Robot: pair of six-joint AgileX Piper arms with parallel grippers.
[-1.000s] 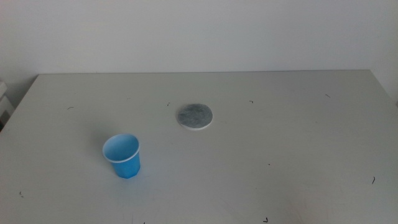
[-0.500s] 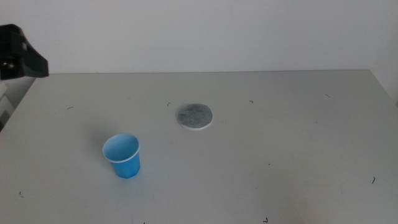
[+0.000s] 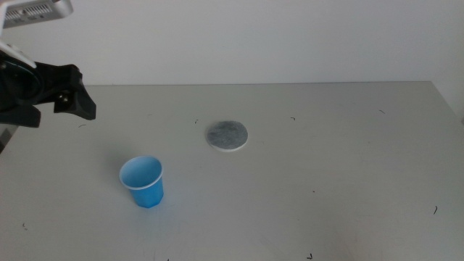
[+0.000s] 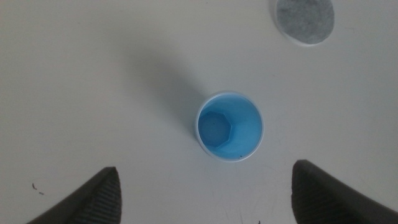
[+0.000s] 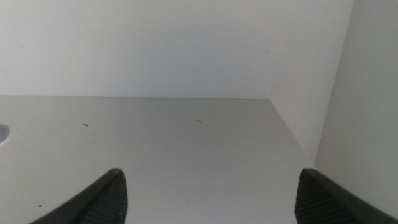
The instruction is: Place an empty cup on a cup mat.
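Observation:
The blue cup stands upright and empty on the table at the front left. It also shows from above in the left wrist view. The grey cup mat lies flat near the table's middle, behind and to the right of the cup, and appears in the left wrist view. My left gripper is in the air at the far left, above and behind the cup, jaws open and empty. My right gripper is open and empty, out of the middle view.
The grey table carries only small dark specks. A white wall rises behind its back edge. The right wrist view shows the table's corner against the wall.
My left arm has come into the middle view from the far left and moved right and lower toward the cup. The cup and the mat have not moved.

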